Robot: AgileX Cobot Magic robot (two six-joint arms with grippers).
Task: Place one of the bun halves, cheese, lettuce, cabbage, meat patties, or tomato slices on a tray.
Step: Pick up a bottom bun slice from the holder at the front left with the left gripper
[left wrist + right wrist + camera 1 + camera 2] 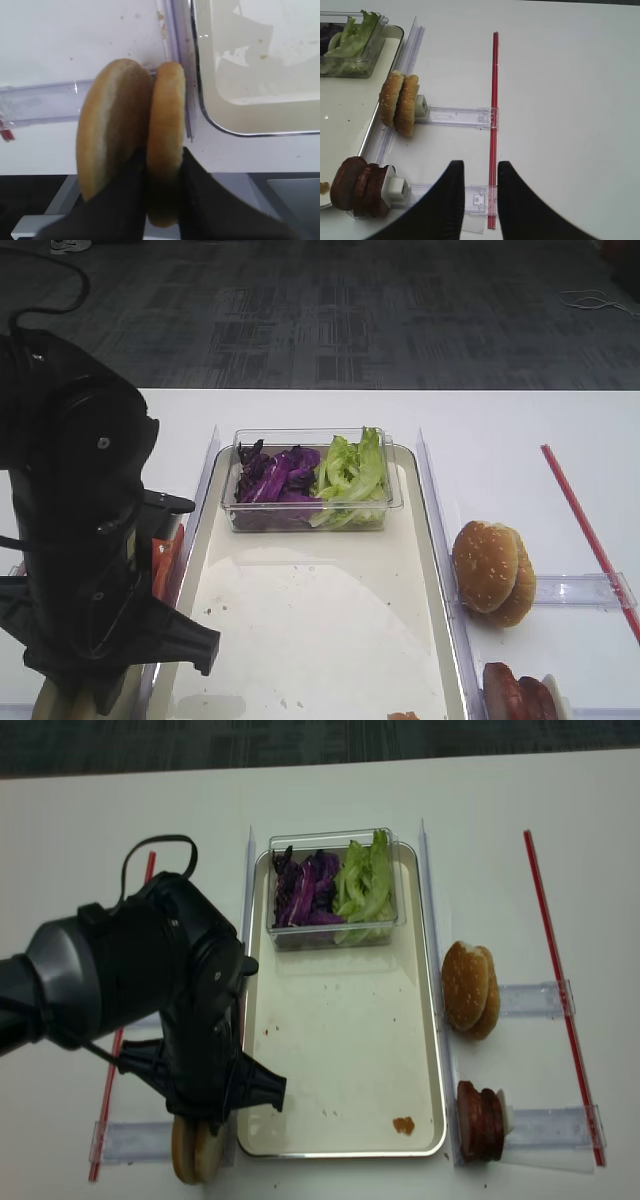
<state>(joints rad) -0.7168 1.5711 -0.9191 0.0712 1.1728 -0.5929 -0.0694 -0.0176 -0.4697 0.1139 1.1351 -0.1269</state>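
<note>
The left gripper (162, 200) is clamped on 1 of 2 upright bun halves (165, 140) just left of the tray (220, 127). The right gripper (479, 200) hangs empty, fingers apart, beside the red strip (494, 100).

Two bun halves (130, 140) are standing on edge, side by side and touching, against a clear plastic rail (45, 102) on the white tabletop (75, 35). The left hand (162, 200) is pinching the right-hand half, one dark finger (200, 200) pressing each face. The tray (240, 131) is lying just beside them, its rounded silvery corner showing, crumbs dotting the cream floor.
</note>
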